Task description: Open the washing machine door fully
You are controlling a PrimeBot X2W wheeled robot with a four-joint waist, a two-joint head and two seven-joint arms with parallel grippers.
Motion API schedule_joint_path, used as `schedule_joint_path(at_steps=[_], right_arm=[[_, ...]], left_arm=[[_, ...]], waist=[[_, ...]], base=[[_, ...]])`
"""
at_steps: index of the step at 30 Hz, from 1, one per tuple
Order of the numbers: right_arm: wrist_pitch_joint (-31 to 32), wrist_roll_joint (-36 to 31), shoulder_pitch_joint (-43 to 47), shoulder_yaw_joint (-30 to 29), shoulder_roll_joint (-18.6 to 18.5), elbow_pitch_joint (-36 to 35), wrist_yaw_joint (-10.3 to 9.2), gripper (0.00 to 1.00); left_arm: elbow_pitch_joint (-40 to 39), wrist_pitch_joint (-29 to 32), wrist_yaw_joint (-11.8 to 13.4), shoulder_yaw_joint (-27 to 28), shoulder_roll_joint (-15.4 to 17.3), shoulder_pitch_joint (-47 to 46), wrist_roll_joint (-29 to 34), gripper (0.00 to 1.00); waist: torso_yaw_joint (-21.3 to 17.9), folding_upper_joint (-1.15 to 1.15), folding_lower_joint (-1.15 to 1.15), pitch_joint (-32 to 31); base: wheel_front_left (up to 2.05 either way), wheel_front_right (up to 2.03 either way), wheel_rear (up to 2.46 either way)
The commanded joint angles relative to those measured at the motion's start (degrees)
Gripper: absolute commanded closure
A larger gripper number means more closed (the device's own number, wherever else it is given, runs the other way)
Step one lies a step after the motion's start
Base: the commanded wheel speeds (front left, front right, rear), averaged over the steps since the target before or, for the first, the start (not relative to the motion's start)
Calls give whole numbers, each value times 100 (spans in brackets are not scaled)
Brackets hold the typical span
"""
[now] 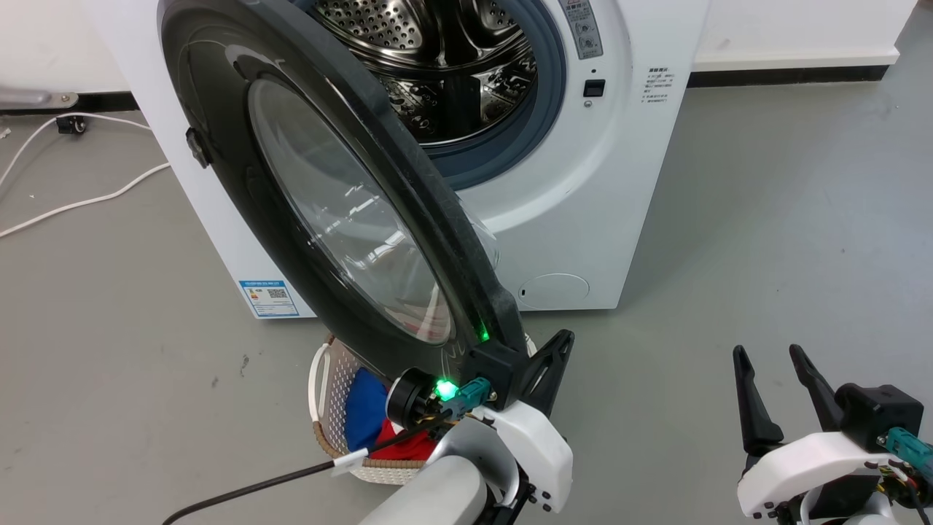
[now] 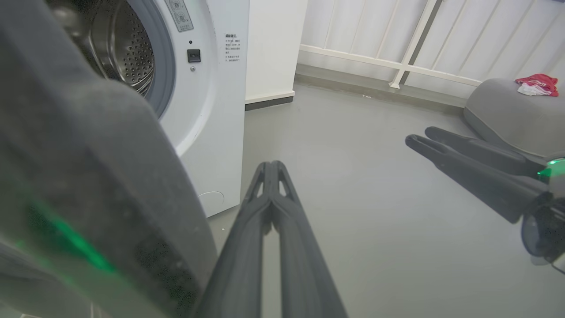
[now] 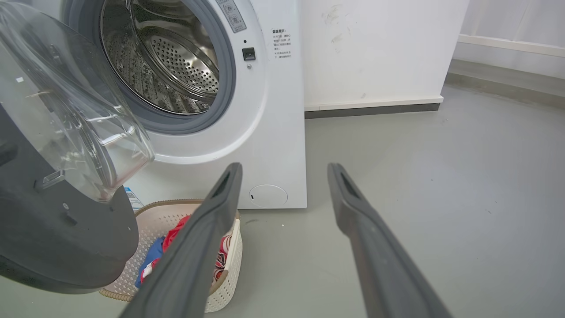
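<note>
The white washing machine (image 1: 568, 189) stands ahead with its steel drum (image 1: 437, 58) exposed. The washing machine door (image 1: 219, 146), a glossy black disc with a bulging clear window (image 1: 342, 211), is swung out partway towards me. My left gripper (image 1: 557, 346) is shut with nothing between its fingers, which lie against the inner side of the door's free lower edge. The left wrist view shows that gripper (image 2: 271, 165) just right of the door's dark rim (image 2: 88, 154). My right gripper (image 1: 776, 357) is open and holds nothing, low on the right, away from the door (image 3: 53, 238).
A white laundry basket (image 1: 332, 394) with red and blue clothes sits on the floor under the door, also seen as the basket (image 3: 225, 282). White cables (image 1: 73, 204) run across the grey floor on the left. A grey cushion (image 2: 507, 110) lies far right.
</note>
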Motion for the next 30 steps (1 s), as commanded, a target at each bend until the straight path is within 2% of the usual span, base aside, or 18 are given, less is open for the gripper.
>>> schedule_joint_path(at_steps=[1,9,16,30], right_arm=[[7,7,-40,-11,27,18,-1,0],[-6,42,-13,-59,32,52,-1,0],[-9,93,36,-116,33,60,-1,0],[88,69,34,-184,31,47,-1,0]], left_arm=[[65,-56,41,6,-5,-78,-45,100],[203,-203,129,41,31,123,-230,100],[17,-247,340,157,369,353,-229,100],[-1214,-164,734,178,994,920,-111,100]], waist=[[9,0,0,-6],[83,0,0,-49],[216,0,0,-81],[730,0,0,-137]], base=[[0,0,0],[0,0,0],[0,0,0],[0,0,0]])
